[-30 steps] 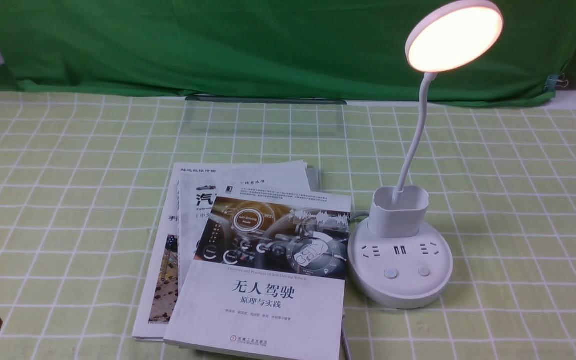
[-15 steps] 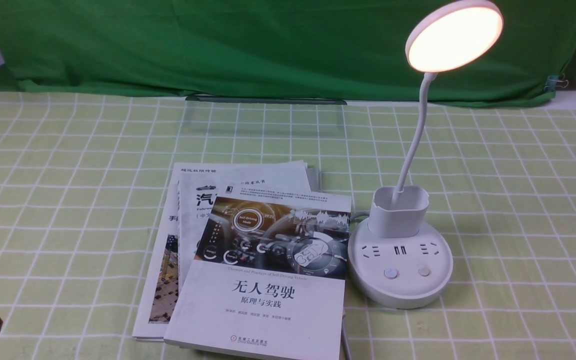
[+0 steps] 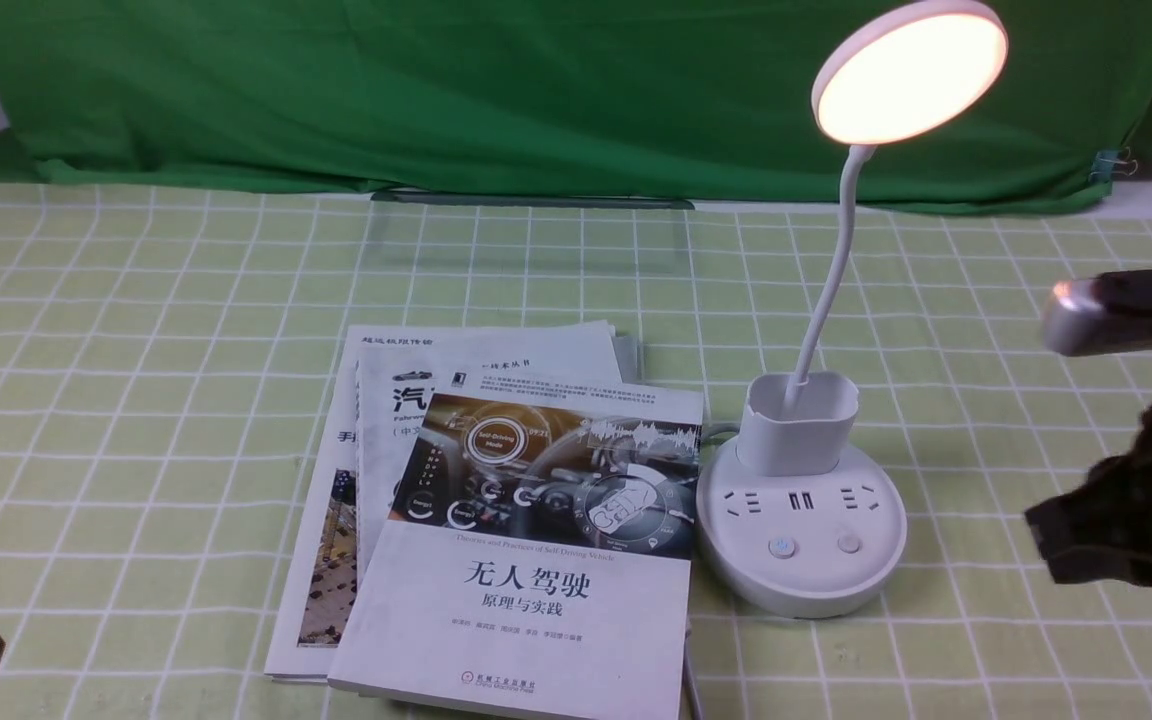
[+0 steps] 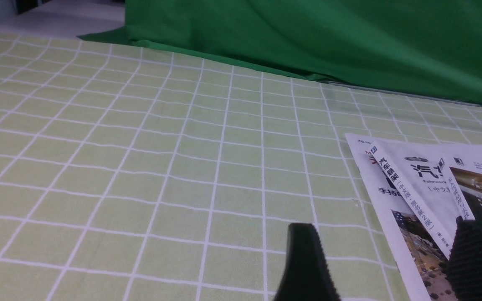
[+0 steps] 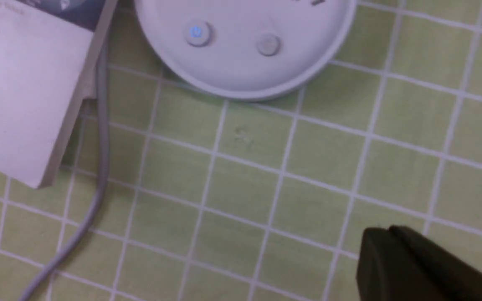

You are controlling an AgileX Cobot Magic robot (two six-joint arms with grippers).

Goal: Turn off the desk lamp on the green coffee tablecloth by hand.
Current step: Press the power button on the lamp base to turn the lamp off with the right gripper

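The white desk lamp stands on the green coffee tablecloth [image 3: 136, 350], right of centre. Its round disc head [image 3: 908, 75] glows warm. Its round base [image 3: 801, 580] has two buttons; the left one [image 3: 782, 547] shows a blue light. My right hand's gripper [image 3: 1044, 540] is shut and empty, at the right edge, apart from the base. In the right wrist view the gripper [image 5: 381, 238] hovers over bare cloth short of the base [image 5: 241, 71] and its lit button [image 5: 197, 32]. My left gripper [image 4: 386, 225] is open and empty at the near left, beside the books.
A fanned stack of books [image 3: 526, 580] lies left of the lamp base, touching it. A grey cable [image 5: 98, 125] runs from under the books toward the near edge. A dark green backdrop cloth [image 3: 536, 90] hangs behind. A clear flat sheet [image 3: 531, 230] lies at the back centre.
My right arm has come into the front view from the right edge, toward the lamp base. The lamp stays lit. The left arm has not moved.
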